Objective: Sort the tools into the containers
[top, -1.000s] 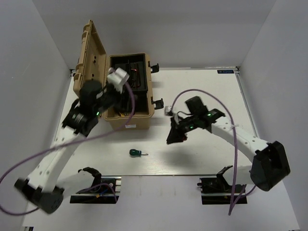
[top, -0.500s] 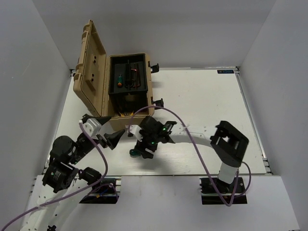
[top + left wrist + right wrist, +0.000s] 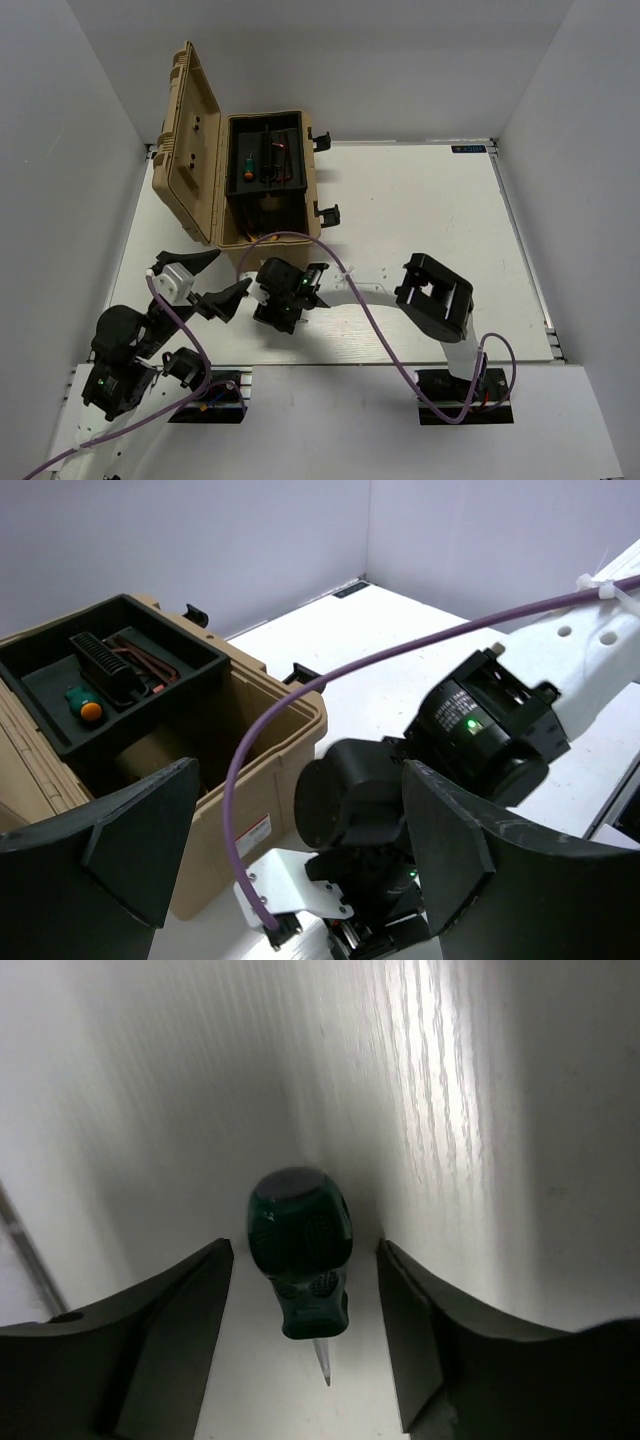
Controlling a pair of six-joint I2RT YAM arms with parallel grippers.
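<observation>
as the right claw point(image 3: 305, 1252) straddles the screwdriver point(image 3: 298, 1232), the case sticker point(image 3: 256, 835) is unreadable.

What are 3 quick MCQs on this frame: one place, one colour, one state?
1. The right claw is: A straddling a screwdriver lying on the table; B at the table's far edge; C at its right edge.
2. The screwdriver handle is: A yellow; B green; C red.
3. The case lid is: A shut; B taken off; C open.

A: the right wrist view shows a finger on either side of it.
B: the handle shows dark green.
C: the lid stands up, leaving the tray exposed.
</observation>
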